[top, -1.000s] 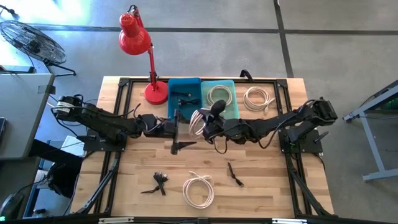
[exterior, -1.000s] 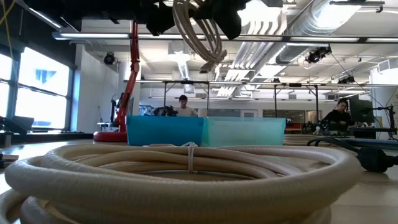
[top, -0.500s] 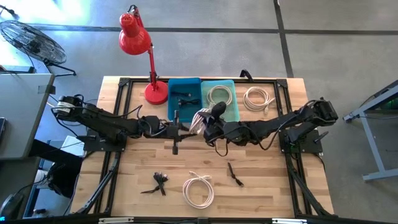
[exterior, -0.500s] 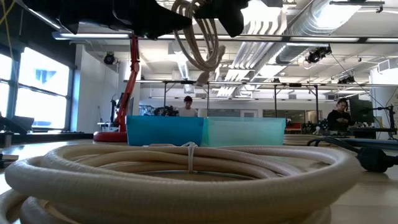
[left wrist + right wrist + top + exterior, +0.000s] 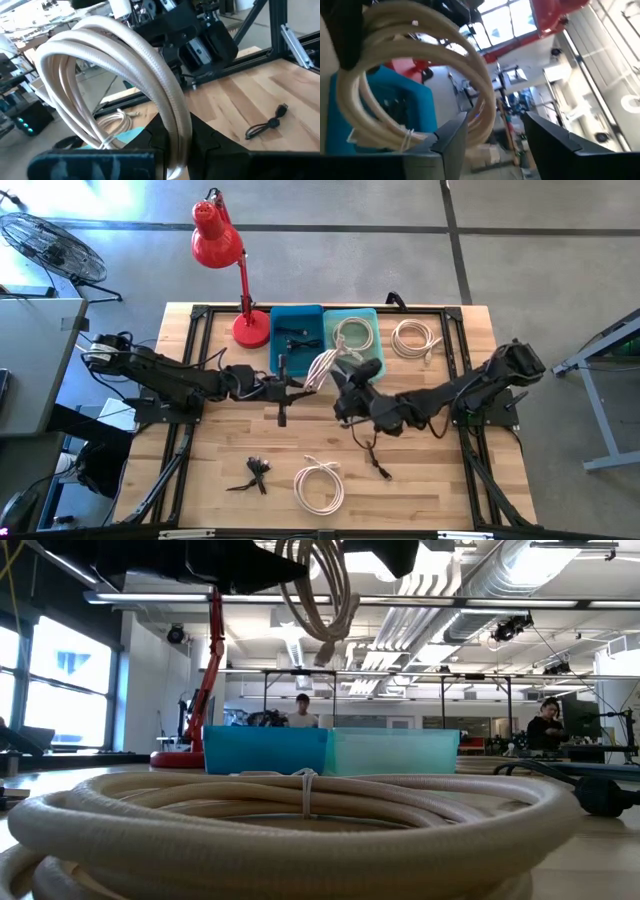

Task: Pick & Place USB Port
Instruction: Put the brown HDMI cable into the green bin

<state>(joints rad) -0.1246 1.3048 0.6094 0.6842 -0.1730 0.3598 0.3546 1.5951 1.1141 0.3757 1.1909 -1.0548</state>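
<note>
Even, bright daylight from windows [image 5: 55,675], glare overhead, soft blur on the nearest cable coil [image 5: 290,830].

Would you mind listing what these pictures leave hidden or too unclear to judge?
- Low view: the table beyond the near cream cable coil is hidden by it.
- High view: the small dark items in the blue plastic bin are too small to identify.
- Right wrist view: the table surface is cut off.

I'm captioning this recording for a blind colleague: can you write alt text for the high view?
Seen from above, the left gripper is shut on a coiled white cable held above a wooden table, while the open right gripper sits just beside it. Behind them are a dark blue bin, a light blue bin and a red lamp.
</note>
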